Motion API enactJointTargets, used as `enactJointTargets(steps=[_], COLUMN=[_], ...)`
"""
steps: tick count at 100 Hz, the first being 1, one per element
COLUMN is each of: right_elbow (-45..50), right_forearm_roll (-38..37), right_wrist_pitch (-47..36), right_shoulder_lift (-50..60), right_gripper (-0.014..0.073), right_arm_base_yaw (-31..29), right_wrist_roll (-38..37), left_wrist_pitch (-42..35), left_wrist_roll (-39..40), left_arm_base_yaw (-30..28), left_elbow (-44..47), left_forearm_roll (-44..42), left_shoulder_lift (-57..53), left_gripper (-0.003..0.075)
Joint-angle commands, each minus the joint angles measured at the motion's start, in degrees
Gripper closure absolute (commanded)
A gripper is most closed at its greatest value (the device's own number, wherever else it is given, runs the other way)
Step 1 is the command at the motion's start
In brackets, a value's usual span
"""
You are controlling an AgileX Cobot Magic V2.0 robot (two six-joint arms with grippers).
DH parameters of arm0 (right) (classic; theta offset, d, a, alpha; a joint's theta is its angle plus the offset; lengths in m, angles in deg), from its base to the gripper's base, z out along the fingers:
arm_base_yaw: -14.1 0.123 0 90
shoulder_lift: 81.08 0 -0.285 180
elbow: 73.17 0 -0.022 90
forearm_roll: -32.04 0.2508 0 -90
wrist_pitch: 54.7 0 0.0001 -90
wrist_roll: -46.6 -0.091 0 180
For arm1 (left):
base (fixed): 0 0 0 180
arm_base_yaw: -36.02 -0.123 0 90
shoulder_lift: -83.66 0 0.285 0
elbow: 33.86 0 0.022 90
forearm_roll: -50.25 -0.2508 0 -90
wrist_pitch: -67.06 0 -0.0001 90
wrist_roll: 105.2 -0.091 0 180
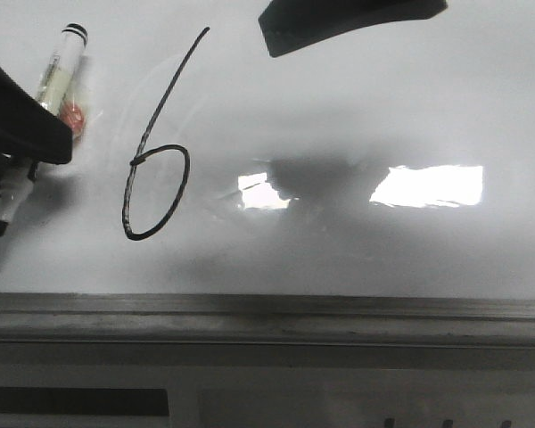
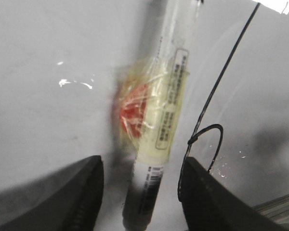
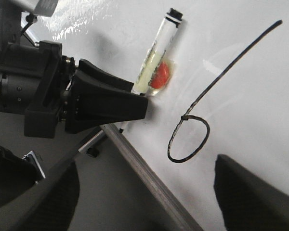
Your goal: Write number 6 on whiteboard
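Observation:
The number 6 is a thin black line on the whiteboard, a long slanted stroke ending in an oval loop. It also shows in the left wrist view and the right wrist view. A marker with a pale clear barrel and a red patch lies on the board left of the 6. My left gripper is open, its fingers either side of the marker without touching it. My right gripper is open and empty, over the board's edge near the 6.
A grey metal edge rail runs along the board's near side. A bright rectangular glare lies right of the 6. My left arm's black body hangs over the board beside the marker. My right gripper shows at the far edge.

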Motion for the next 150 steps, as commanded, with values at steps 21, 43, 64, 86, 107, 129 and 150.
enactJointTargets(steps=[21,43,64,86,107,129,150], right_elbow=[-1.51,-0.36,7.57,20.81,31.51,35.46,35.71], right_forearm_roll=[-0.17,-4.14,-10.94,-15.14,-15.19,-15.19,-15.19], right_wrist_pitch=[-2.85,-5.23,-11.08,-19.91,-23.96,-23.96,-23.58], right_shoulder_lift=[3.35,9.79,19.96,35.01,46.69,51.08,51.06], right_gripper=[0.0330,0.0657,0.0657,0.0657,0.0657,0.0657,0.0657], right_arm_base_yaw=[-0.40,-0.40,-0.40,-0.40,-0.40,-0.40,-0.40], right_wrist_roll=[0.28,0.28,0.28,0.28,0.28,0.28,0.28], left_wrist_pitch=[-3.40,-1.89,-2.16,-2.43,-2.52,-2.28,-2.41], left_wrist_roll=[0.09,-0.19,-0.32,-1.76,-3.55,-3.55,-3.55], left_arm_base_yaw=[0.00,0.00,0.12,0.12,0.12,0.12,0.12], left_elbow=[-1.75,-1.75,-1.03,5.90,12.21,14.65,15.94], left_forearm_roll=[-0.41,-5.03,-10.76,-17.05,-19.09,-18.96,-18.96], left_shoulder_lift=[-7.32,-20.18,-32.51,-45.88,-54.50,-55.21,-55.21], left_gripper=[0.0377,0.0741,0.0741,0.0741,0.0741,0.0741,0.0741])
